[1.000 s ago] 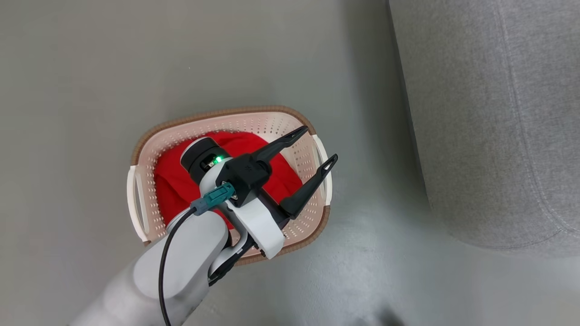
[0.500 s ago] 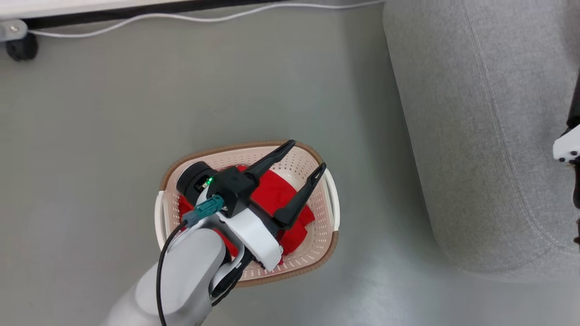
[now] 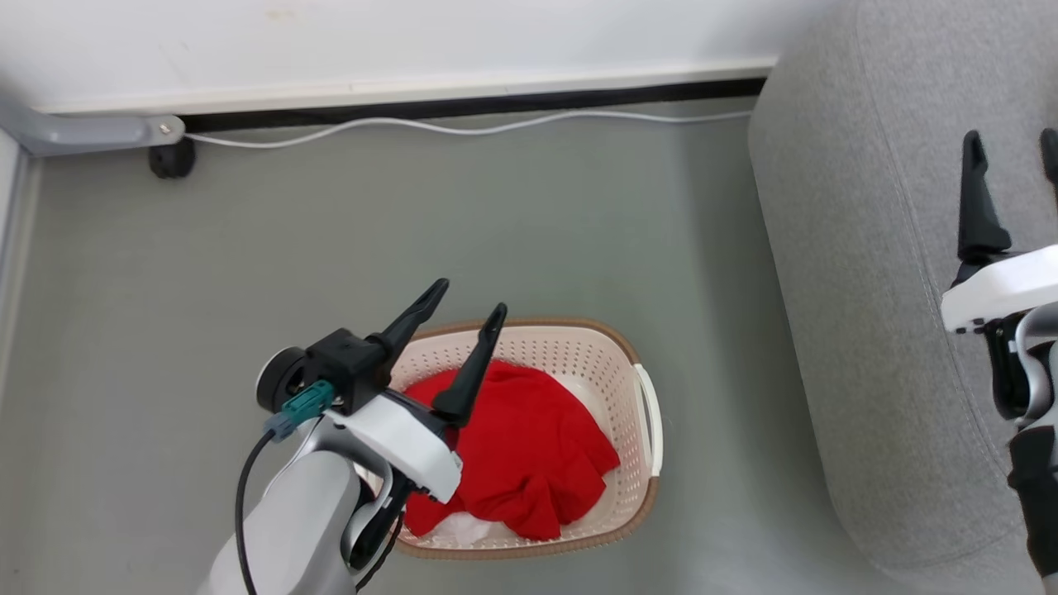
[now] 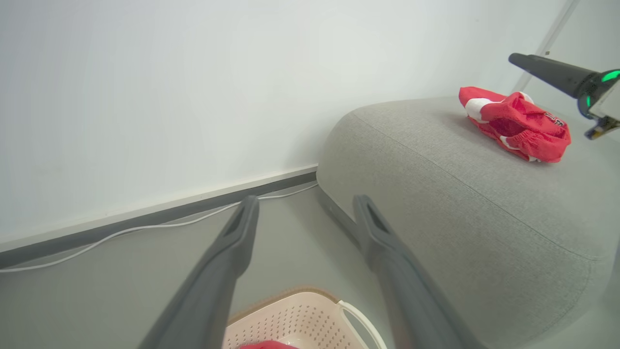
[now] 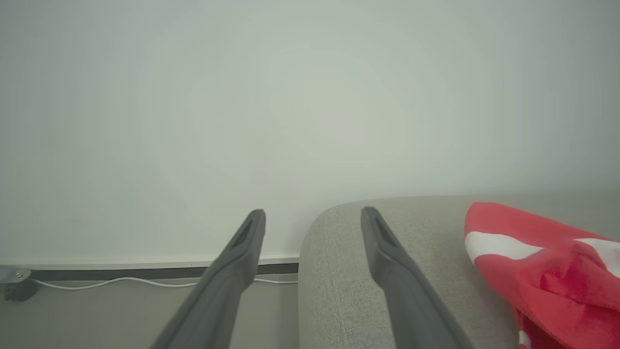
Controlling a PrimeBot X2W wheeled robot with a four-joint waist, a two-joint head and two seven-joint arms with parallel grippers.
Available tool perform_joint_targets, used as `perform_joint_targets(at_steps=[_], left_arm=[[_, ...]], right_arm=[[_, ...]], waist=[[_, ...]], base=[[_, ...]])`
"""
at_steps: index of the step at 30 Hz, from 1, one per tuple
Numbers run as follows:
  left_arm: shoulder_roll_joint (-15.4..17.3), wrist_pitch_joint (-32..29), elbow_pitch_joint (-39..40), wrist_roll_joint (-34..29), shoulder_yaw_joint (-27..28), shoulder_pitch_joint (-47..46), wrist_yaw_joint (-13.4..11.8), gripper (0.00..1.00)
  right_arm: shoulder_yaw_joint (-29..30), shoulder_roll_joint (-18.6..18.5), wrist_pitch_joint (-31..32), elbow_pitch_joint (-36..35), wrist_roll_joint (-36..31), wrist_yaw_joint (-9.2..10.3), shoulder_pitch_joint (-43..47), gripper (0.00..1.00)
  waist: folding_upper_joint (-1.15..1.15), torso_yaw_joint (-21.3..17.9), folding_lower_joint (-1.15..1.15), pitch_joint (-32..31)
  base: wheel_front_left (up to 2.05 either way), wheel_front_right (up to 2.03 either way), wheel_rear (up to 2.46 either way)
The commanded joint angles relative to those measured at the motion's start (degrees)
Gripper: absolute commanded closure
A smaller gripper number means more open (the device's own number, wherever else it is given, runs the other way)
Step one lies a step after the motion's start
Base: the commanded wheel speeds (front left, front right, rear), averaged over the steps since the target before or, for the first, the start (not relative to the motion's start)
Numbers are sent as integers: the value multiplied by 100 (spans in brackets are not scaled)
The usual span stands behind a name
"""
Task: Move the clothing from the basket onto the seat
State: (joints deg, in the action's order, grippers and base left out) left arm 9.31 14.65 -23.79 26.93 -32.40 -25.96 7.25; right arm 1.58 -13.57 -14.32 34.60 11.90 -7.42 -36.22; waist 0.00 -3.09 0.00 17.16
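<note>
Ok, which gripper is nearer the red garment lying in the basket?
Left. The left gripper hangs open above the basket, partly over the red garment; the right gripper is off over the seat.

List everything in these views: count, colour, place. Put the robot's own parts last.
red garment in the basket: one, bright red, crumpled inside the basket
red garment on the seat: one, red with white bands, lying on top of the seat
basket: one, cream with brown rim, on the floor left of the seat
seat: one, light grey, at the right
floor: one, grey-green, under the basket
wall: one, white, behind
cable: one, white, along the foot of the wall
caster: one, black, far left by the wall
left gripper: one, dark fingers, open, above the basket's left end
right gripper: one, dark fingers, open, over the seat
</note>
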Motion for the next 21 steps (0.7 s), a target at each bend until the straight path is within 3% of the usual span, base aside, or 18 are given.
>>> perform_joint_targets(at_steps=[1,21], left_arm=[[49,35,82,-83,291,43,24,0],[-282,35,-40,-1123,2548,1246,20,0]], right_arm=[[-140,-36,-67,-188,66,-7,142,0],[-959,480,-68,-782,407,-7,1470,0]], waist=[[0,172,0,-195],[0,639,0,-1347]], base=[[0,0,0],[0,0,0]])
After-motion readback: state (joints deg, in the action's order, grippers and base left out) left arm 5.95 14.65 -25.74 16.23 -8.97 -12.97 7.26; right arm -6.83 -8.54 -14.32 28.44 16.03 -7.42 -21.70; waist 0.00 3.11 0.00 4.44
